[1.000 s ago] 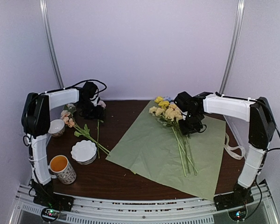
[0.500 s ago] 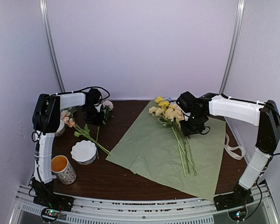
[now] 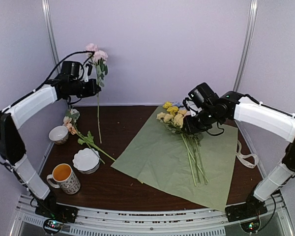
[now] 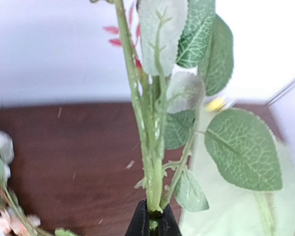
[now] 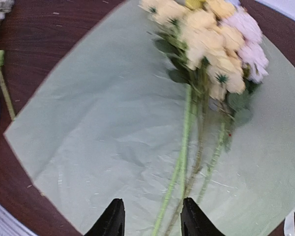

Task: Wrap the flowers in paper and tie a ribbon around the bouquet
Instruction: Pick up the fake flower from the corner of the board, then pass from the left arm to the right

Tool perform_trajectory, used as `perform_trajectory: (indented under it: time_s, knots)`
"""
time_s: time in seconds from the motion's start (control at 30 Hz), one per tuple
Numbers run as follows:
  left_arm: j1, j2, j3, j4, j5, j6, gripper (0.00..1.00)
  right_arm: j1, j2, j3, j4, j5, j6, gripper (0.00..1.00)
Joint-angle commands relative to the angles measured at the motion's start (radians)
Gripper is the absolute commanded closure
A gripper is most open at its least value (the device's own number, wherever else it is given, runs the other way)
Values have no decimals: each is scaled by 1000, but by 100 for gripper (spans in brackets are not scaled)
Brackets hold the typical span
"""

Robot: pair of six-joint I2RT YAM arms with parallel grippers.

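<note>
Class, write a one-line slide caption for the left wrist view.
Left gripper shut on a leafy flower stem, with dark table and green paper behind.

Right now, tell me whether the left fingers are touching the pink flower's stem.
Touching. The left wrist view shows the left fingers shut on the pink flower's stem, with no gap on either side.

A dark wooden table [image 3: 113, 189] is sitting among pale lilac walls [image 3: 152, 49] rising behind and beside it. Two metal poles [image 3: 51, 44] are standing behind it, with soft light falling evenly.
</note>
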Motion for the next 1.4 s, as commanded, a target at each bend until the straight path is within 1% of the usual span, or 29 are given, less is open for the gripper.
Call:
perform_trajectory:
  time_s: [0.0,0.17,0.2,0.27,0.33,0.4,0.47,0.53,0.57,0.63,0.67,0.7,0.73,0.77,0.8,0.83,0.87,1.0,1.03,1.07,1.1,1.13,1.23,1.3,1.37]
  knots:
    - [-71,-220,-137,370,157,-1,100,61,-141,18,292,-238,-66,58]
    - [-208,-388,-234,580,309,38,100,95,-264,-57,741,-534,26,52]
    - [-245,-406,-246,620,338,40,100,108,-274,-68,823,-562,45,50]
    - [-314,-435,-267,720,377,24,100,139,-270,-60,918,-564,58,48]
    - [-370,-448,-282,824,403,-21,100,174,-239,-19,924,-533,41,47]
    - [-415,-447,-284,903,424,-71,100,223,-199,42,870,-490,-3,42]
    - [-443,-438,-269,918,428,-83,100,257,-163,89,829,-447,-34,34]
    - [-465,-425,-259,918,432,-85,100,279,-134,120,817,-443,-44,28]
    - [-476,-417,-256,919,436,-85,100,288,-122,134,815,-441,-48,26]
    - [-496,-400,-253,919,443,-83,100,301,-99,164,794,-422,-58,26]
    - [-506,-397,-250,918,445,-82,100,304,-93,170,779,-410,-61,28]
    - [-512,-390,-248,915,448,-81,100,304,-86,179,767,-403,-62,33]
    - [-517,-387,-247,912,453,-80,100,304,-85,182,761,-400,-62,46]
    - [-520,-385,-246,910,454,-78,100,305,-87,181,760,-395,-59,61]
    - [-523,-384,-246,909,457,-78,100,305,-90,176,763,-390,-56,81]
    - [-524,-384,-247,909,458,-76,100,304,-94,171,763,-381,-55,93]
    - [-524,-384,-247,907,455,-74,100,300,-98,168,755,-373,-52,100]
    - [-524,-383,-238,866,436,-60,100,272,-124,133,727,-336,-19,100]
    - [-524,-383,-228,824,417,-46,84,258,-135,118,713,-302,-7,100]
    - [-525,-383,-206,760,382,-20,44,244,-146,107,684,-269,5,100]
    - [-523,-383,-184,649,324,12,10,225,-156,100,641,-222,15,100]
    - [-521,-381,-159,557,254,48,3,206,-161,99,571,-163,25,100]
    - [-480,-349,-66,275,5,133,2,131,-138,124,288,52,39,100]
    - [-412,-298,-3,90,-106,144,2,75,-98,110,147,116,30,100]
    - [-345,-242,33,-60,-180,154,2,29,-61,80,51,177,31,100]
